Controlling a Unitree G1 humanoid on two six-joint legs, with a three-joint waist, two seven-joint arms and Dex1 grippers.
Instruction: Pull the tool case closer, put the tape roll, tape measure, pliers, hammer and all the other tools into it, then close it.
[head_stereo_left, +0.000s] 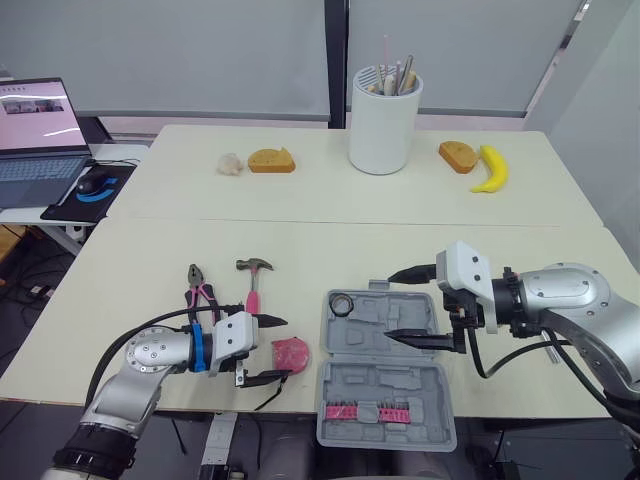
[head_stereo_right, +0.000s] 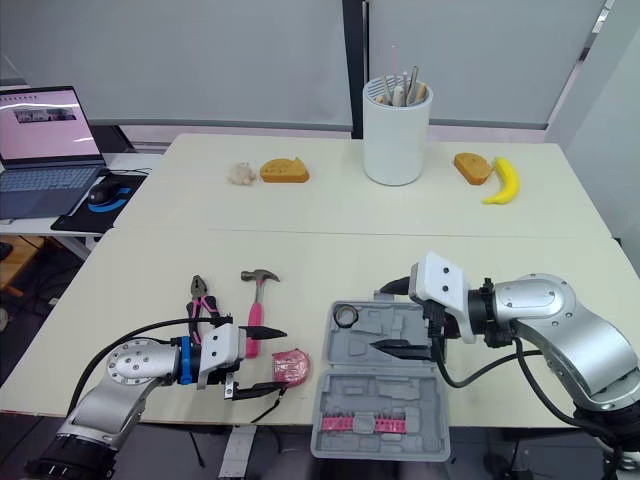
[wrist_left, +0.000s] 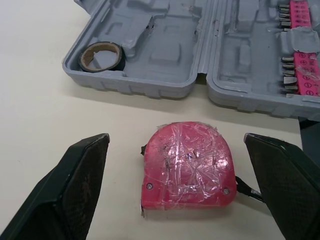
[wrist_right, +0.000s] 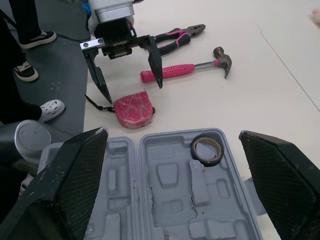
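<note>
The grey plastic tool case (head_stereo_left: 352, 345) lies open, the right tool (head_stereo_left: 390, 306) wide and empty above it. Now the left tool (wrist_right: 133, 91), spread wide and empty, brackets the pink tape measure (wrist_left: 187, 170) at the case's nine o'clock (black tape roll (head_stereo_left: 342, 302) already inside). Close and lift next, I'd say.

Banana (head_stereo_left: 491, 169), bread (head_stereo_left: 271, 160), laptop (head_stereo_left: 38, 130) — white utensil holder (head_stereo_left: 384, 125)

Silver arms (head_stereo_left: 150, 365), black cables (head_stereo_left: 140, 325), blue band (head_stereo_left: 197, 347)
</note>
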